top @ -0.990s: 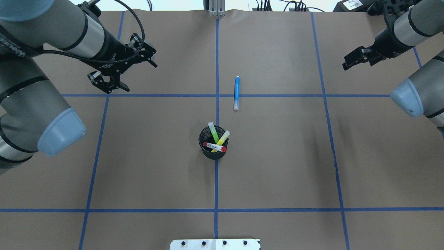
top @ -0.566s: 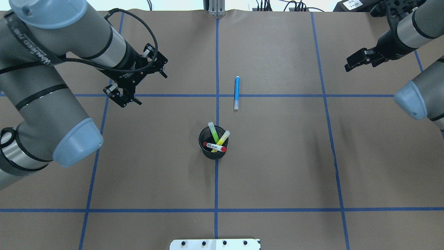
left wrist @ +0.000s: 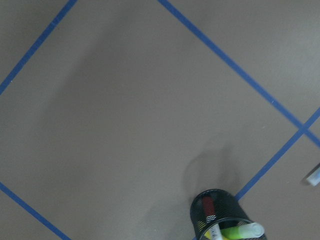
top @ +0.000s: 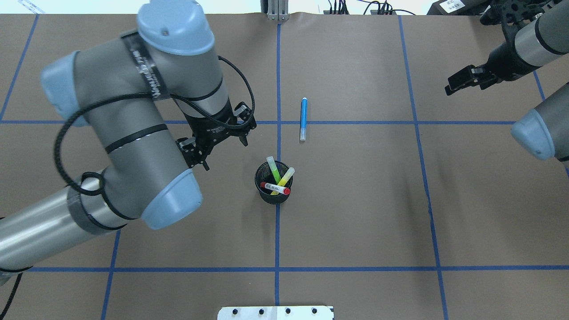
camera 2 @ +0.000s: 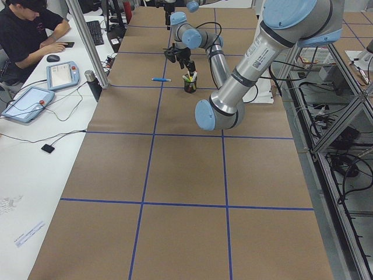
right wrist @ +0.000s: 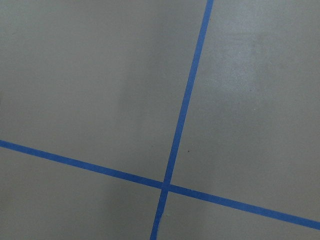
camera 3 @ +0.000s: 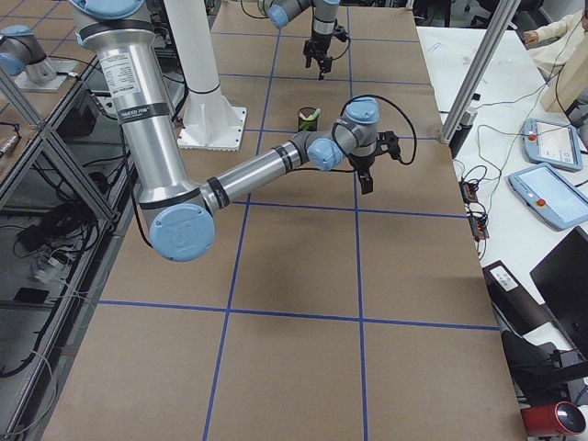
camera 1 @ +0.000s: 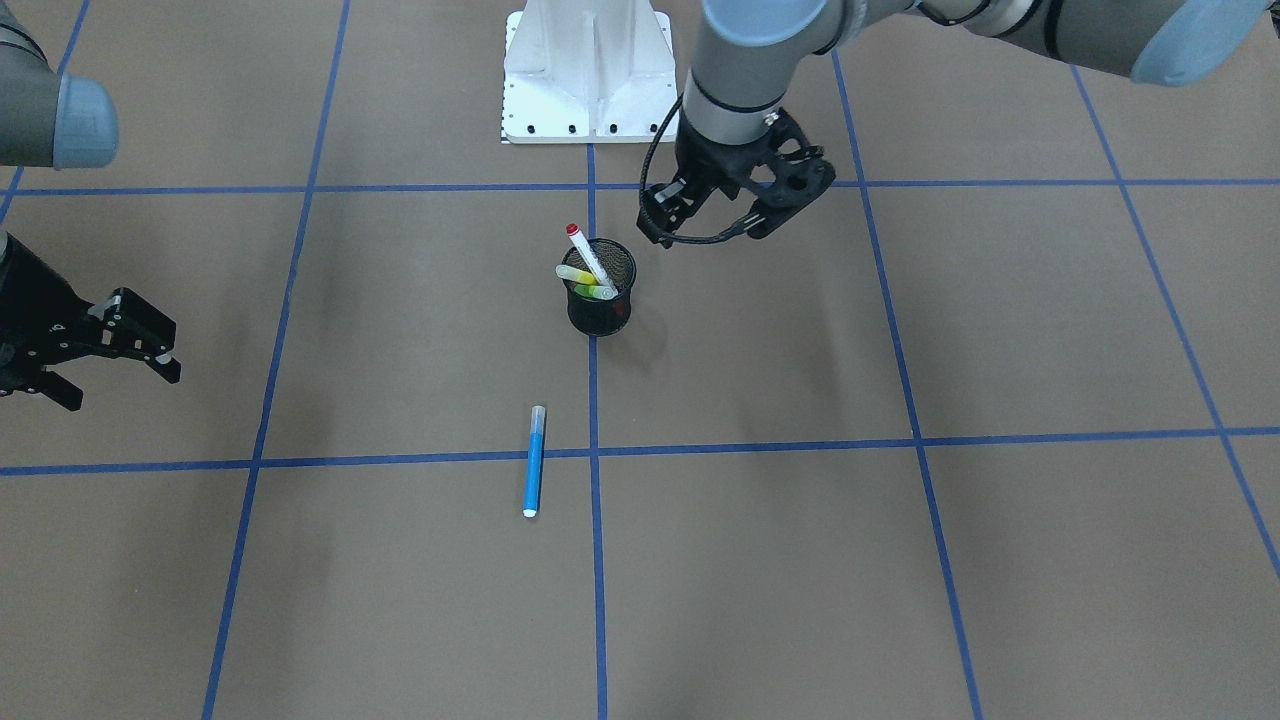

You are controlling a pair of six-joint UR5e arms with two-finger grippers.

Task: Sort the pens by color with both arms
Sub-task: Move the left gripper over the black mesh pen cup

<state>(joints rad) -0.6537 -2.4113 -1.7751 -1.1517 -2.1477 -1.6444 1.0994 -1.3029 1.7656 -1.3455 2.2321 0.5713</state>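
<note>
A blue pen [top: 303, 119] lies flat on the brown table, beyond the black mesh cup [top: 273, 190]; it also shows in the front view [camera 1: 535, 460]. The cup [camera 1: 600, 300] holds the green pen [top: 272, 169], the yellow pen [top: 287, 177] and the white pen with red cap [top: 275, 188]. My left gripper [top: 224, 154] is open and empty, hovering just left of the cup, apart from it; it also shows in the front view [camera 1: 705, 238]. My right gripper [top: 464, 87] is open and empty at the far right, also in the front view [camera 1: 125, 385]. The left wrist view shows the cup [left wrist: 220, 220].
Blue tape lines [top: 278, 89] divide the brown table into squares. The white base plate [top: 275, 312] sits at the near edge. In the left side view, an operator [camera 2: 29, 29] sits at a side table with tablets.
My left arm has swung right and nearer, bringing its open gripper from the far left square to beside the cup. My right gripper has drawn slightly to the right. The pens have not moved.
</note>
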